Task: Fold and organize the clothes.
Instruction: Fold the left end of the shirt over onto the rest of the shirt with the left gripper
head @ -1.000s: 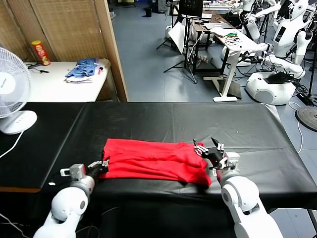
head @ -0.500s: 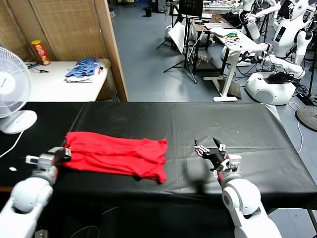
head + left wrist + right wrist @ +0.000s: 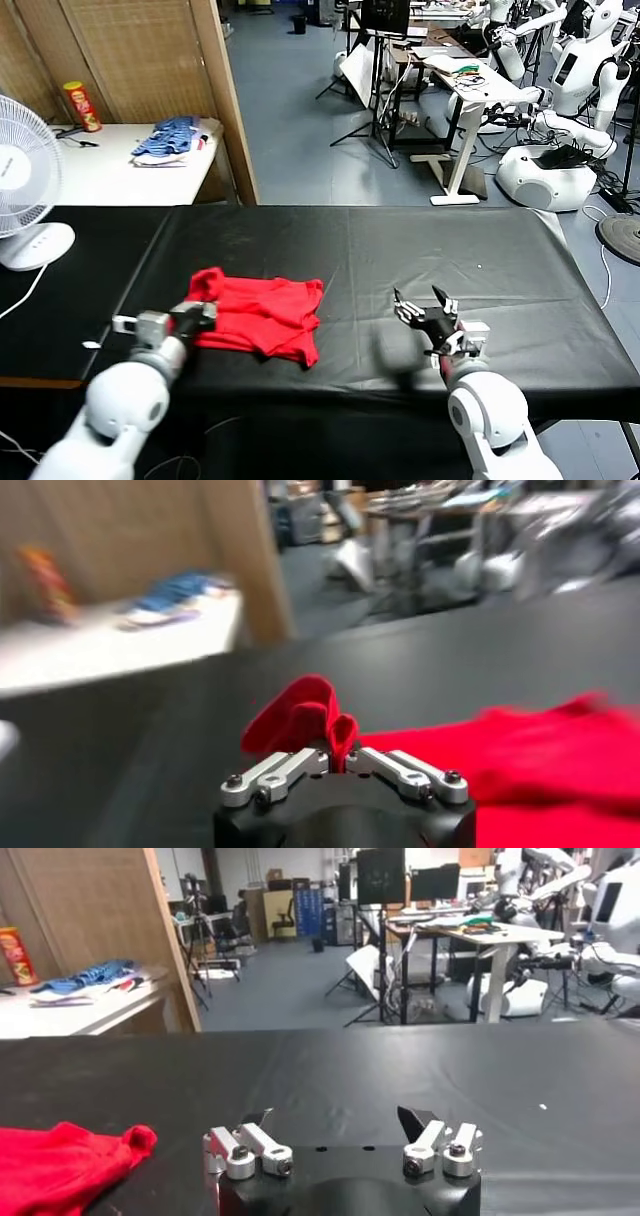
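Observation:
The red T-shirt (image 3: 262, 314) lies bunched on the black table (image 3: 400, 250), left of centre, with no print showing. My left gripper (image 3: 203, 316) is at the shirt's left end, shut on a raised fold of red cloth (image 3: 312, 710). In the left wrist view that fold is pinched between the closed jaws of the left gripper (image 3: 337, 764), and the rest of the shirt (image 3: 530, 755) spreads beyond. My right gripper (image 3: 425, 312) stands open over bare table to the right of the shirt, apart from it. The right wrist view shows the right gripper (image 3: 337, 1120) with nothing in it and the shirt's end (image 3: 60, 1163) off to one side.
A white fan (image 3: 25, 180) stands at the table's far left. Behind it, a white side table (image 3: 110, 170) carries a blue striped pile (image 3: 170, 138) and a red can (image 3: 82, 105). A wooden partition (image 3: 225, 100) rises behind the table.
My left gripper pulled the shirt left, then came back right with its edge. The shirt is now folded over and much narrower. The right gripper has stayed in place, open.

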{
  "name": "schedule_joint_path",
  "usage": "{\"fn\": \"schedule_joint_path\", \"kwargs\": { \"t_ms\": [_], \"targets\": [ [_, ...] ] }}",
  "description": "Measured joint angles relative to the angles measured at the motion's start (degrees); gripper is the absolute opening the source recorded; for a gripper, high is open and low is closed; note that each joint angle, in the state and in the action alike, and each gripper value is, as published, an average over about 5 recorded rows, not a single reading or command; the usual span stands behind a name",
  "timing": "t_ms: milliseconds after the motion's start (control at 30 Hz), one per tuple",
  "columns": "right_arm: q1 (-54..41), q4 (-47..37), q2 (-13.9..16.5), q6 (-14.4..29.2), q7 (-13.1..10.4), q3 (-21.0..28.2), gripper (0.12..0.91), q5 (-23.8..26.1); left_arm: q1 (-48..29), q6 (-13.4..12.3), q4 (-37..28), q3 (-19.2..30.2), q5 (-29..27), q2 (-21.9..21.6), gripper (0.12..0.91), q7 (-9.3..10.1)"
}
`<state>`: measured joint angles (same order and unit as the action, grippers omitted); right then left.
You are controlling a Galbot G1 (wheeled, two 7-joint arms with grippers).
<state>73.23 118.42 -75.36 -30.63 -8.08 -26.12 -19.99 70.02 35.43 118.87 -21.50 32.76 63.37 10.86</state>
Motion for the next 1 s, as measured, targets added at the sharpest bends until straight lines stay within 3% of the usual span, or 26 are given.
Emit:
{"fn": "schedule_joint_path", "kwargs": {
  "t_ms": [233, 500, 600, 733, 867, 1000],
  "targets": [
    [-0.1, -0.4, -0.2, -0.1, 0.0, 0.1, 0.798, 0.4, -1.1, -0.4, -0.3, 4.2, -0.7, 5.2, 0.162, -0.07],
    [-0.3, -1.2, -1.0, -0.1, 0.3, 0.9, 0.798, 1.1, -0.6, -2.2, -1.7, 5.6, -2.3, 7.8, 0.168, -0.78],
    [-0.3, -1.4, -1.0, -0.1, 0.4, 1.0, 0.798, 1.2, -0.9, -3.1, -2.5, 6.2, -2.5, 8.9, 0.254, -1.71],
    [-0.5, -1.5, -0.6, -0.1, 1.0, 1.4, 0.798, 1.1, -1.1, -3.6, -3.7, 7.5, -2.2, 11.5, 0.478, -2.64],
    [-1.1, -1.5, 0.4, 0.4, 3.6, 2.2, 0.798, 0.9, -0.7, -3.9, -3.9, 9.3, -3.4, 14.6, 0.689, -3.39],
    [-2.3, -2.2, 1.9, 1.3, 7.0, 3.7, 0.798, 0.6, -0.8, -5.3, -2.5, 9.8, -7.0, 15.0, 0.786, -4.42]
  ]
}}
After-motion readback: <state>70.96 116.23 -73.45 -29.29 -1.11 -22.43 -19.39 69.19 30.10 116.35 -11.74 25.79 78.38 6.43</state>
